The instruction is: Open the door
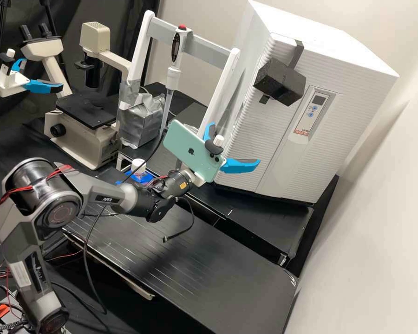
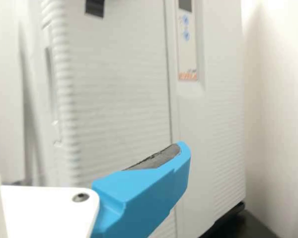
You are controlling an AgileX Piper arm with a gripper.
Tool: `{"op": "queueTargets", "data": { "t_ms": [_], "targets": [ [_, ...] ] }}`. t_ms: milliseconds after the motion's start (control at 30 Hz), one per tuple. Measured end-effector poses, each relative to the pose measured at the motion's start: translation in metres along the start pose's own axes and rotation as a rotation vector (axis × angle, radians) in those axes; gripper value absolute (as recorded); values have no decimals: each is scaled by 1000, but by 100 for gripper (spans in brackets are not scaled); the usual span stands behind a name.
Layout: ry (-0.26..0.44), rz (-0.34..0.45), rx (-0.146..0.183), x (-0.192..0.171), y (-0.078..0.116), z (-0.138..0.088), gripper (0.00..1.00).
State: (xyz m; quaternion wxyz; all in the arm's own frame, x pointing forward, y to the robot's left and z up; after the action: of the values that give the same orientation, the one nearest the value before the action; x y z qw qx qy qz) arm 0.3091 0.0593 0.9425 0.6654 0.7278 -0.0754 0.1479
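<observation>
A: Where do you have the gripper (image 1: 236,143), and in what state?

B: Your gripper is in front of the lower part of the white ribbed door (image 1: 246,125); its two blue fingers (image 2: 144,203) stand spread apart with a gap between them; whether a fingertip touches the door, you cannot tell.

A: And the door itself; what do you note?

B: Closed, as you see it; it lies along the front of the white cabinet (image 1: 343,97), its long edge meeting the control side at a straight seam; the black block (image 1: 281,81) sits high on the front, beside the control panel (image 1: 313,109) with its dark display and two blue buttons.

A: The surroundings, for your record?

B: You have the cabinet standing on the black table (image 1: 264,227); a pale green phone (image 1: 190,150) is mounted on the wrist of your grey arm (image 1: 97,190); well apart from the cabinet, you see the beige microscope (image 1: 86,144); near it, a silver-wrapped bundle (image 1: 146,120); a white frame (image 1: 218,93) with a grey crossbar stands between microscope and cabinet; a pipette (image 1: 173,76) hangs upright at that crossbar.
</observation>
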Motion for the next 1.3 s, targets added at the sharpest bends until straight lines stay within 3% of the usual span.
{"op": "queueTargets", "data": {
  "t_ms": [333, 367, 1300],
  "targets": [
    [0, 29, -12, 21, 18, -10, 100],
    [2, 32, -12, 22, 19, -10, 0],
    [7, 42, -16, 34, 25, -16, 0]
  ]
}}
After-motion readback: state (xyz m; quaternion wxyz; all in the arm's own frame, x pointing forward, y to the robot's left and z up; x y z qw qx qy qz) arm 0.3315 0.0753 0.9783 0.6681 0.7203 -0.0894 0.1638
